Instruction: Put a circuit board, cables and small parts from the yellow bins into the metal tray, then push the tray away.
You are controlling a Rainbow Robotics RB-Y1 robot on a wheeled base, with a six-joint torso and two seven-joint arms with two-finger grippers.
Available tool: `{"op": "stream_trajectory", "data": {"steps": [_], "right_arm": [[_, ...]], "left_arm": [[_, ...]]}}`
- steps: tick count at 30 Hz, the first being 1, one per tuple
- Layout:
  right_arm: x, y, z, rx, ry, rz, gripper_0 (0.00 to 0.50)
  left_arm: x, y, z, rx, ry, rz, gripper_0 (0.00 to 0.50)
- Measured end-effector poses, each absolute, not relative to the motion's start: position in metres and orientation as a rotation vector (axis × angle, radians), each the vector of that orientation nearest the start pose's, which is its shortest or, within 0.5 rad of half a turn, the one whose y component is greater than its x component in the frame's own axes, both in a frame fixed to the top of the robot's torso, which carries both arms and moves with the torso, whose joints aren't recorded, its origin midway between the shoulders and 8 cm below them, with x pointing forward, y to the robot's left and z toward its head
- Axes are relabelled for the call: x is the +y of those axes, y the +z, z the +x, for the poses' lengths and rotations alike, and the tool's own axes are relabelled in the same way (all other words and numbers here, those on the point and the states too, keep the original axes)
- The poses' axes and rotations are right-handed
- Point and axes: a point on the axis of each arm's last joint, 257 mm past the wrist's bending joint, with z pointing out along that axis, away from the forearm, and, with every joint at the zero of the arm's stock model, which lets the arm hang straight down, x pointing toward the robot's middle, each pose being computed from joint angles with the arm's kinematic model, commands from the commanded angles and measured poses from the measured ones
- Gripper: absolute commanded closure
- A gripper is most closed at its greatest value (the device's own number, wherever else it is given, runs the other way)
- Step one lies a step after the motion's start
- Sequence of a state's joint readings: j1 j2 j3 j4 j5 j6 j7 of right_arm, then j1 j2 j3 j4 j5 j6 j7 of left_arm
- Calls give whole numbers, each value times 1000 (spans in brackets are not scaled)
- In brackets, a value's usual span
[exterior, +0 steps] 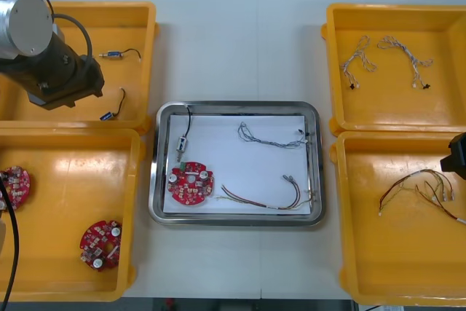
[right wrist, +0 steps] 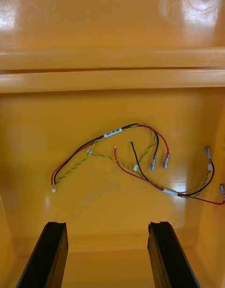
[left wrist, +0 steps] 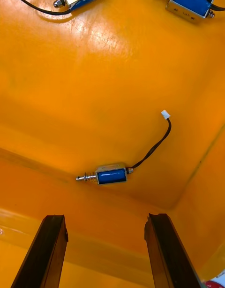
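Observation:
The metal tray (exterior: 237,105), white inside, holds a round red circuit board (exterior: 192,183), a small metal part (exterior: 181,143) on a black lead, a twisted blue and white cable (exterior: 273,136) and a red and yellow cable (exterior: 269,198). My left arm (exterior: 58,78) hangs over the far left yellow bin (exterior: 87,12). Its gripper (left wrist: 107,217) is open above a blue small metal part (left wrist: 111,175), with nothing between the fingers. My right gripper (right wrist: 108,224) is open over the near right bin (right wrist: 112,77), short of a red and yellow cable bundle (right wrist: 136,161).
Two more small metal parts (exterior: 113,54) lie in the far left bin. The near left bin (exterior: 73,138) holds two circuit boards (exterior: 100,244). Blue and white cables (exterior: 386,56) lie in the far right bin (exterior: 397,11). My right arm (exterior: 457,154) shows at the table's right edge.

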State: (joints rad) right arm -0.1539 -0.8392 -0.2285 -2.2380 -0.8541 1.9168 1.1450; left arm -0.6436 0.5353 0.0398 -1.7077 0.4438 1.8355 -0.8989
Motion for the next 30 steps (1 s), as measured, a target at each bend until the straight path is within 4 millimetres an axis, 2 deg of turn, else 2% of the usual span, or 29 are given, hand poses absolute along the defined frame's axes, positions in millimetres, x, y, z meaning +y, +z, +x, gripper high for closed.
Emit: {"op": "stream_trajectory", "data": {"steps": [11,13,18,20,30], "right_arm": [[-366,-172,362,2717,-68,67,0],[-366,-173,361,2718,-68,67,0],[-366,-173,361,2720,-68,68,0],[-366,-174,360,2722,-69,69,0],[-367,-175,359,2726,-69,71,0]], "left_arm": [[321,-189,528,2607,-85,-659,0],[321,-191,529,2633,-67,-589,0],[317,-185,534,2677,-1,-259,0],[315,-181,536,2678,12,-177,0],[309,-176,538,2674,-9,-151,0]]}}
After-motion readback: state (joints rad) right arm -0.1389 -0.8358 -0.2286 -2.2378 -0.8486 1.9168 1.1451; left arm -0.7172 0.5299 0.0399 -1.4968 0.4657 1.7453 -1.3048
